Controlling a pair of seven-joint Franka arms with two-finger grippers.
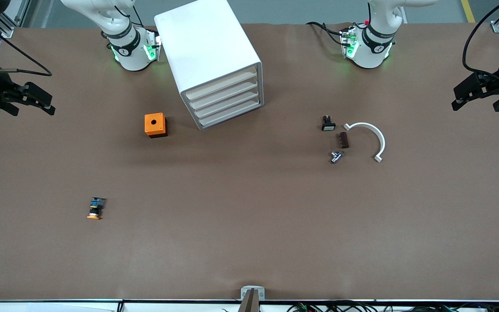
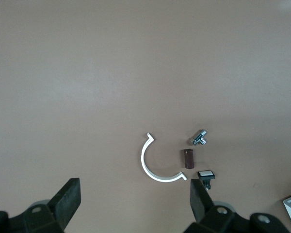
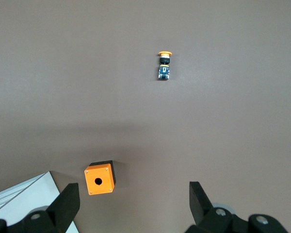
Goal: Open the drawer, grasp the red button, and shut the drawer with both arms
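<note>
With all four pale-fronted drawers (image 1: 228, 105) of the white boxy cabinet (image 1: 206, 47) closed, the left gripper (image 1: 477, 93) and right gripper (image 1: 30, 100) wait wide-fingered at opposite table ends, keeping approaches unobstructed.

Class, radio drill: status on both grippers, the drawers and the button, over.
Left gripper and right gripper open, empty, waiting at table ends. All four drawers shut. Red button not visible; nothing blocking cabinet front.

no text, label, brand or number can be read anywhere. the dark bands on the two arm bases (image 1: 130, 47) (image 1: 373, 43) each carry a small round mark, too small to make out. the cabinet (image 1: 208, 60) and the orange box (image 1: 155, 125) bear no lettering.
</note>
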